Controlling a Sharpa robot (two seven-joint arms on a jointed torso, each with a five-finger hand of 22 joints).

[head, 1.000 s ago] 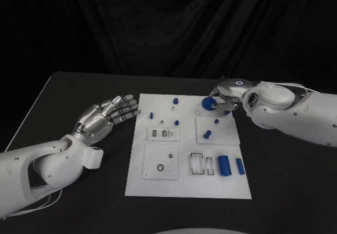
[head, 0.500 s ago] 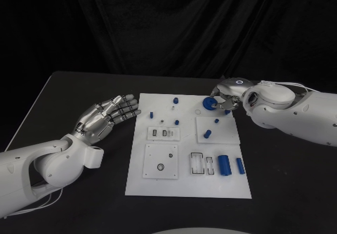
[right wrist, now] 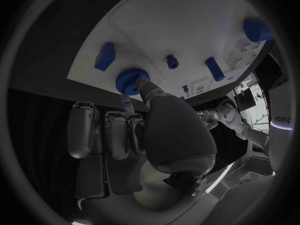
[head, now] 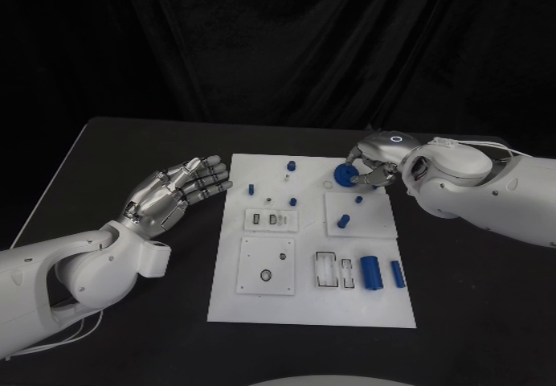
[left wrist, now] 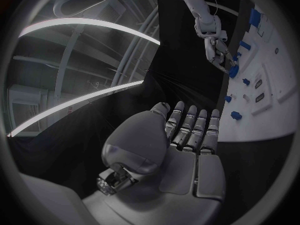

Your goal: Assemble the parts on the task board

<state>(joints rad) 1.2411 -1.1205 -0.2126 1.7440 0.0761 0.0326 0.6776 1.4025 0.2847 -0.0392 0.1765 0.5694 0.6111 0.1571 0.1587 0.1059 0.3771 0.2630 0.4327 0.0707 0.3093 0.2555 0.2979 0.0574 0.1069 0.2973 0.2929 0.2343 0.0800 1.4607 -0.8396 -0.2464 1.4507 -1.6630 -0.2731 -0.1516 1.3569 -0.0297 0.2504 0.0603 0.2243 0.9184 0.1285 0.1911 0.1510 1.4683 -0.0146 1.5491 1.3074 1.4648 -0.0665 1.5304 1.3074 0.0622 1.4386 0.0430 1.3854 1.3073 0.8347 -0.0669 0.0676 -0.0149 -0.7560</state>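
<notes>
Right hand [head: 373,165] at the far right corner of the white task board [head: 311,310], fingers closed round a blue toothed wheel [head: 345,173] and holding it just over the board's surface (contact with the board impossible to judge). Seen again from the right wrist: wheel [right wrist: 129,80] pinched between thumb and fingertips [right wrist: 127,105], at the board's edge.

Left hand [head: 173,193] over the black tabletop [head: 116,161] just beside the board's left edge, palm sideways, fingers straight and a little apart, nothing held.

On the board: a small blue peg [head: 291,166] near the far edge, another [head: 251,190] toward the left side, a third [head: 292,202] near the middle. On a raised white square on the right, a short blue pin [head: 343,219] lying tilted and a tiny blue knob [head: 357,199]. Nearer the robot, a thick blue cylinder [head: 371,273] and a thinner blue bar [head: 396,273] side by side, next to two outlined slots [head: 333,269].

No readable writing on the board or the parts; partial lettering on the white arm in the right wrist view, too small to make out.
</notes>
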